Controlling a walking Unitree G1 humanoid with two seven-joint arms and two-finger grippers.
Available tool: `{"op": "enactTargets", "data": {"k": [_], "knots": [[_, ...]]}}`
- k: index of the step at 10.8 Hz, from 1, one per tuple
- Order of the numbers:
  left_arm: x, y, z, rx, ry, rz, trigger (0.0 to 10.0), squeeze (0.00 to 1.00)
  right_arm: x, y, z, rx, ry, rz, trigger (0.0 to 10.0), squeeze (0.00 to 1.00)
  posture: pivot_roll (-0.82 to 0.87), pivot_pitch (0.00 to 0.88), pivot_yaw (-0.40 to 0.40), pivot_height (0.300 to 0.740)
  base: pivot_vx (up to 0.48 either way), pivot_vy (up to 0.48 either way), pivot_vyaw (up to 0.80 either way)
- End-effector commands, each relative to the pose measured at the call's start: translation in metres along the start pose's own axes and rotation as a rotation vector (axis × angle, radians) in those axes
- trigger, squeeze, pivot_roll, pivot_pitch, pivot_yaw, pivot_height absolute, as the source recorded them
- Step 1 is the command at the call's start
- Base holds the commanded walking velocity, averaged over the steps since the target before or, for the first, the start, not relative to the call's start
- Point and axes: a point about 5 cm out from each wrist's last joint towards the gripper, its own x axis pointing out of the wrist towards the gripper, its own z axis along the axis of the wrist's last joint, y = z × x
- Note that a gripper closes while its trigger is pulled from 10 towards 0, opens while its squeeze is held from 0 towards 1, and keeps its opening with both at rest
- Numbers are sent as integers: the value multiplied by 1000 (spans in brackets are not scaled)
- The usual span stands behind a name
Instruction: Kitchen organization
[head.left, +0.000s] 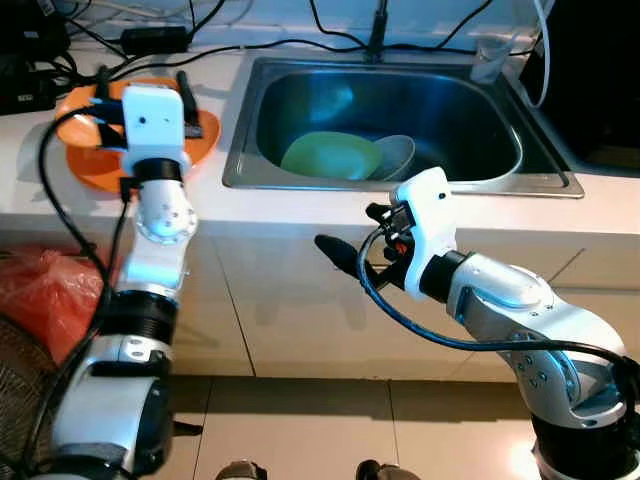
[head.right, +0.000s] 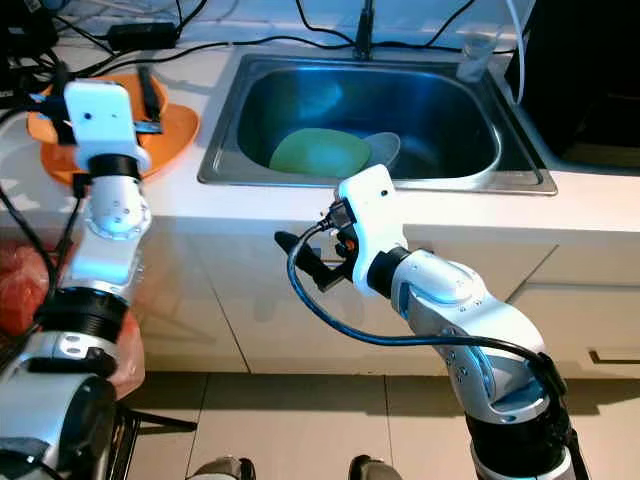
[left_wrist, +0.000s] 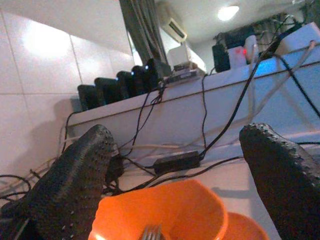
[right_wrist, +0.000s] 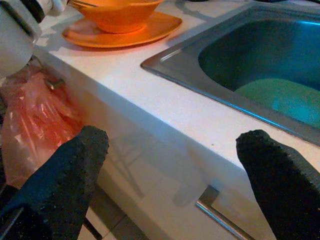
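Below the bench (head.left: 330, 205) front we see the right pincer (head.left: 345, 262), fingers spread, empty; at ten o'clock, farther, the left pincer (head.left: 140, 85), likewise released, is above the orange bowl (left_wrist: 160, 212) on its orange plate (right_wrist: 120, 31), so nearer it.

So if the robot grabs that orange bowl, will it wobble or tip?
Probably a little. The orange bowl sits on an orange plate, not the counter, so it might slide. A fork rests inside and could rattle or fall out. It looks like plastic, so likely light and not breakable.
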Motion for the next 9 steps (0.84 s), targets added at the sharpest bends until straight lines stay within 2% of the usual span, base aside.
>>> {"op": "enactTargets", "data": {"k": [1,3,5,7,9], "knots": [[4,3,14,-13,-49,3,10000,0,-2,3,3,-17,-27,19,10000,0,-68,68,-9,740,0,0,0],[-2,3,41,-42,-147,-50,10000,0,-7,-6,27,-23,-205,-62,10000,0,-65,67,-9,740,0,0,0],[-10,-2,59,-83,-190,-121,10000,0,-7,-12,32,-27,-237,-93,10000,0,-53,59,-11,740,0,0,0],[-10,-5,80,-128,-237,-139,10000,0,-4,-14,35,-42,-265,-108,10000,0,-50,49,-15,740,296,0,0],[-10,-7,87,-135,-244,-155,10000,0,-5,-15,39,-57,-284,-119,10000,0,-56,42,-9,740,418,0,0]]}}
